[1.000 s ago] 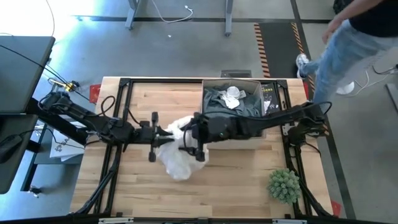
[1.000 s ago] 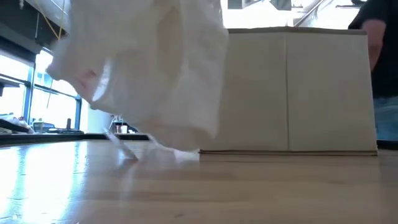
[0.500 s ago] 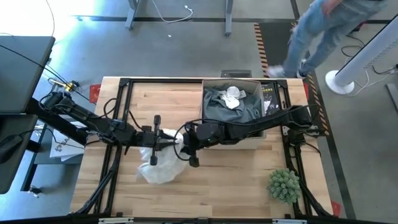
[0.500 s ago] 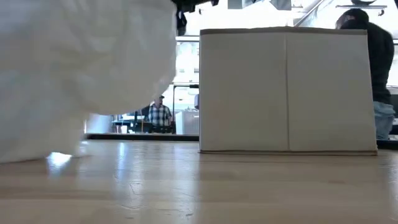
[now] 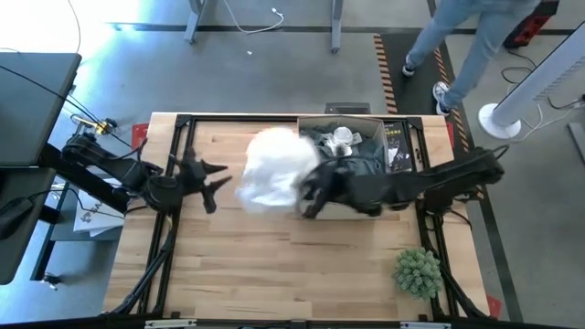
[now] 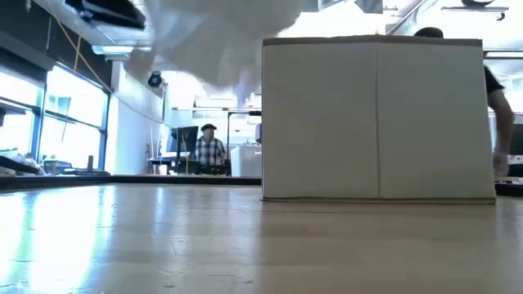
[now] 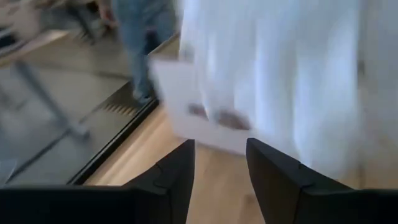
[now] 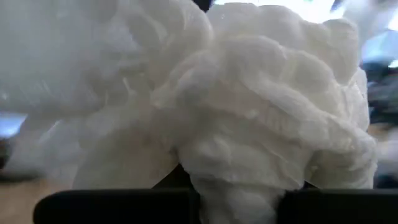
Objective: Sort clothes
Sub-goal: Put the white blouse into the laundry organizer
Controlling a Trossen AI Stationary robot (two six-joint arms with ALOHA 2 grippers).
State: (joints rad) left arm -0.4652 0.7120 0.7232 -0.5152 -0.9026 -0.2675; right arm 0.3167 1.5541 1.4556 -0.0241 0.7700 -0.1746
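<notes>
A plain white bunched fabric garment is seen, no pattern on it. Grey-green crumpled cloth fills the tan cardboard box. Light blond wood grain covers the table.

Printed letters on the dark card beside the box.
</notes>
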